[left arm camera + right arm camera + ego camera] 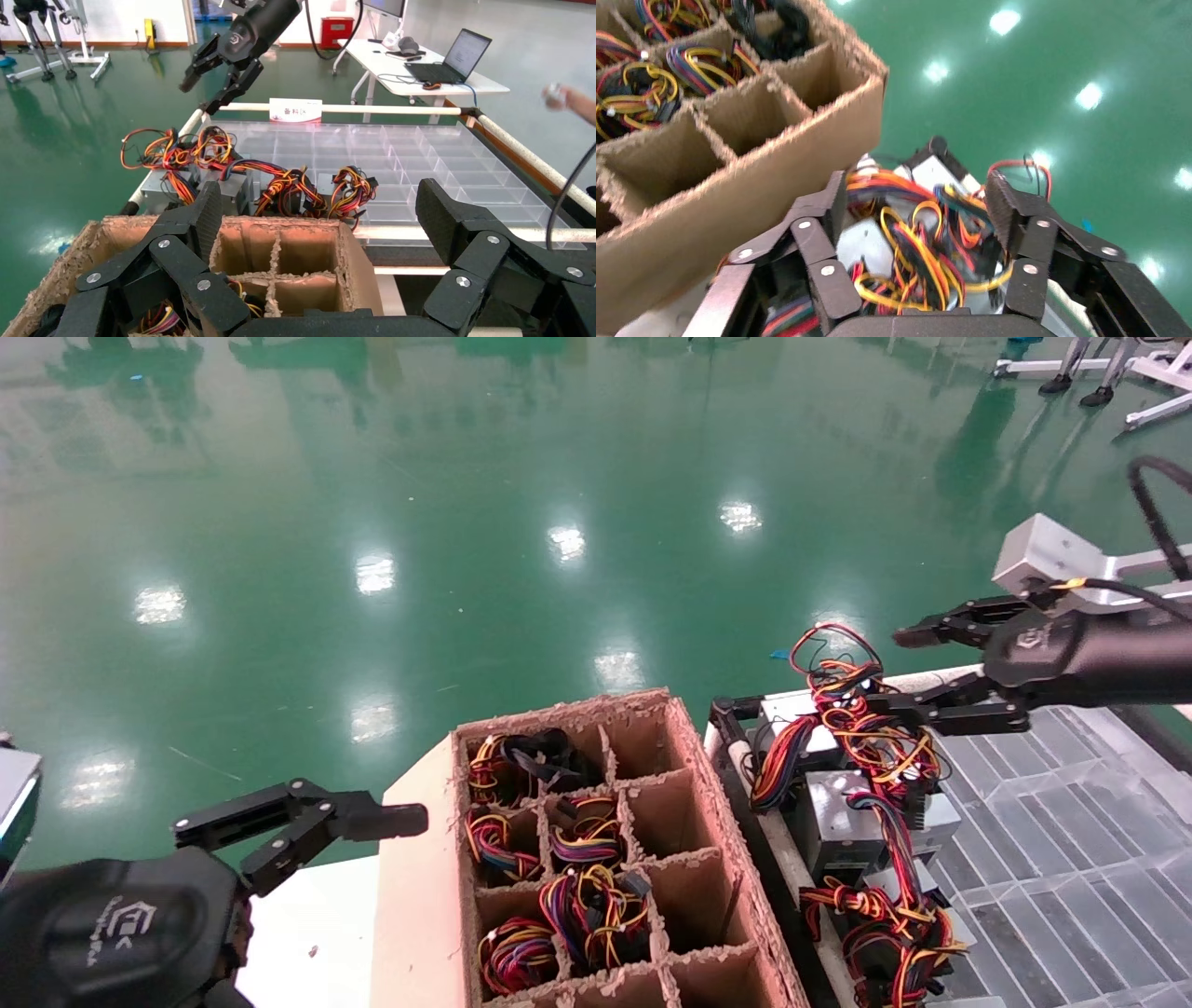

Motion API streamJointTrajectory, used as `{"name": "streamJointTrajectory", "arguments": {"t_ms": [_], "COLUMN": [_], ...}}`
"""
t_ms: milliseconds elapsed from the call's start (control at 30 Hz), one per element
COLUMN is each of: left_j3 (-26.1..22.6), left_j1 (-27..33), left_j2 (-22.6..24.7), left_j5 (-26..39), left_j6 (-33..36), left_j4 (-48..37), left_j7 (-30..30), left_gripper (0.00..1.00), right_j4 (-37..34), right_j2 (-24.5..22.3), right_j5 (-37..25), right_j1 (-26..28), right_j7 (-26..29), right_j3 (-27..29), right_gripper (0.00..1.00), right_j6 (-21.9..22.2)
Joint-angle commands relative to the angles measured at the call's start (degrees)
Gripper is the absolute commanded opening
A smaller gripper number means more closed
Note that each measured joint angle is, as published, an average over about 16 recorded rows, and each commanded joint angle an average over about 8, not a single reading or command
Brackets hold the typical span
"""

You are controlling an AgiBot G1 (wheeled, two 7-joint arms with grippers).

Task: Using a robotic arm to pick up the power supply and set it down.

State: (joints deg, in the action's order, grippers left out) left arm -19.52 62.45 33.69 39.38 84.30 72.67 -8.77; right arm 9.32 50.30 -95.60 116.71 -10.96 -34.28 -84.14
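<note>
Several grey power supply boxes with red, orange, yellow and black wires lie in a row beside the cardboard box. My right gripper (891, 670) hangs open over the farthest power supply (792, 710). In the right wrist view that grey box (866, 242) and its wire tangle lie below the spread jaws of the right gripper (918, 193), with nothing held. In the left wrist view the right gripper (200, 95) hovers above the far power supply (232, 186). My left gripper (298, 822) (320, 203) stands open and idle at the near left, by the cardboard box.
A cardboard divider box (698, 756) (358, 260) (807, 140) holds wire bundles in several cells. A clear plastic grid tray (1052, 822) (393, 161) lies to the right of the power supplies. A table with a laptop (457, 56) and a person's hand (569, 98) show beyond it.
</note>
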Motion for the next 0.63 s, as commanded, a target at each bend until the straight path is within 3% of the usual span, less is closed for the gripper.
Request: {"name": "streamJointTrajectory", "arguments": {"t_ms": [33, 633], "left_j3": [0.00, -0.02], "left_j1": [0.00, 0.01], "left_j2": [0.00, 0.00], "left_j5": [0.00, -0.01], "left_j6": [0.00, 0.00], "left_j4": [0.00, -0.01], "left_j7": [0.00, 0.01], "left_gripper": [1.00, 1.00], "right_j4": [2.16, 21.79], "right_j2": [-0.51, -5.18], "right_j5": [1.81, 18.22], "right_j1": [-1.86, -18.70], "right_j7": [0.75, 7.38], "right_j3": [0.62, 6.19], "right_gripper": [1.00, 1.00], "right_j6": [-0.06, -0.53]}}
